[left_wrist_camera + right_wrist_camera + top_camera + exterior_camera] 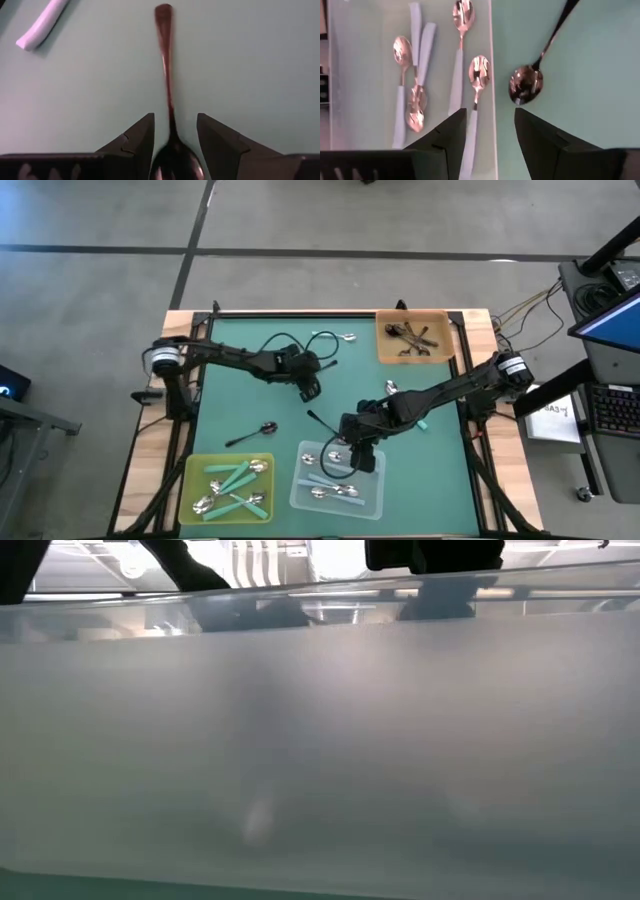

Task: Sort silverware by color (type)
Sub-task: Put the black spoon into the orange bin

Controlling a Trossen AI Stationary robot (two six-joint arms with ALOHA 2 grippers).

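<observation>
- Silverware, small shiny spoons with coloured handles, sorted by handle colour so each tray carries one kind: teal-handled spoons (232,480) in yellow square tray (193,470) at 7 o'clock, light-blue-handled spoons (415,80) in clear square tray (372,502) at 6 o'clock, black-handled spoons (412,338) in orange square tray (384,352) at 1 o'clock.
- Left on green worktop (250,395), unsorted: black-handled spoon (251,434) toward 8 o'clock, another black spoon (526,84) just beside clear tray's wall, a silver spoon (347,337) near 12 o'clock, a teal handle (422,423) under right arm.
- Right claw (490,135) above clear tray's edge, jaws apart, holding nothing; straddles tray wall with a light-blue spoon lying beneath, probably just dropped among its own colour.
- Left claw (175,145) at about 11 o'clock of centre, jaws parted on either side of a dark spoon's bowl (174,162), handle pointing away; cannot tell whether gripped or merely framed. Likely lined up on the bowl for a pick toward orange tray.
- Low view blocked by clear tray's wall.
</observation>
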